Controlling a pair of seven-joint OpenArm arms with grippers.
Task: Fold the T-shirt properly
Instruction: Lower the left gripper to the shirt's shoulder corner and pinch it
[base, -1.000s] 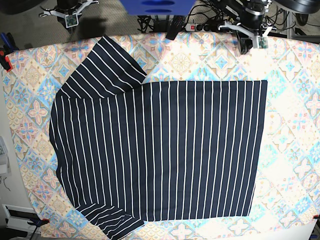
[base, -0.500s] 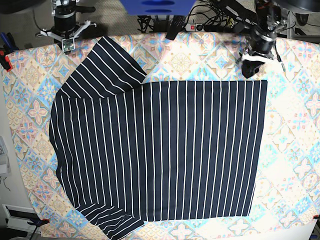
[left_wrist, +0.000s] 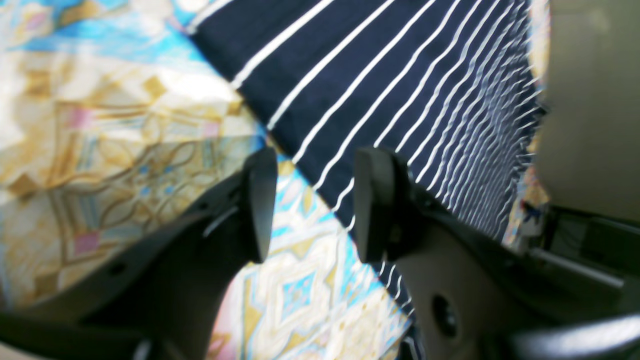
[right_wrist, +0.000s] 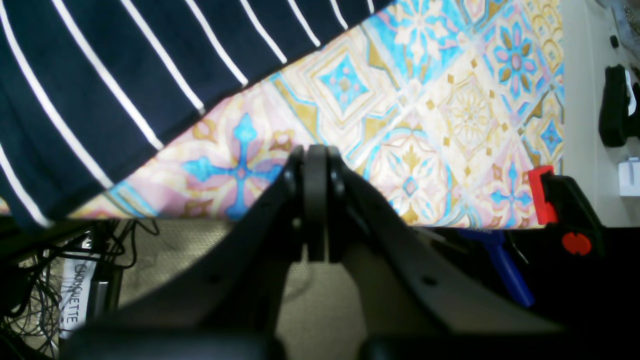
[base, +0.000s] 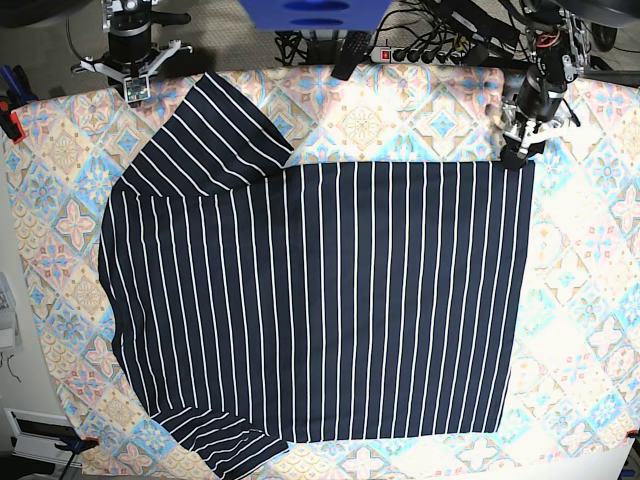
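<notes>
The T-shirt (base: 320, 300) lies flat on the patterned tablecloth (base: 590, 300), dark navy with thin white stripes, sleeves at the left, straight hem at the right. My left gripper (base: 517, 155) hovers at the shirt's far right corner. In the left wrist view it (left_wrist: 315, 205) is open, with one finger (left_wrist: 372, 205) over the shirt's edge (left_wrist: 400, 90) and the other over bare cloth. My right gripper (base: 133, 85) sits past the table's far left edge, near the upper sleeve. In the right wrist view it (right_wrist: 315, 165) is shut on nothing, with the sleeve (right_wrist: 100, 75) to its upper left.
A power strip with cables (base: 400, 52) runs behind the table's far edge. A red clamp (right_wrist: 542, 195) pins the tablecloth at the far left corner, seen again as a red clamp (base: 10, 122) in the base view. A blue block (base: 315, 12) overhangs the far edge at centre.
The left arm has come down from the far right toward the shirt's corner, and its jaws have opened. The right arm swung in at the far left and has since held still.
</notes>
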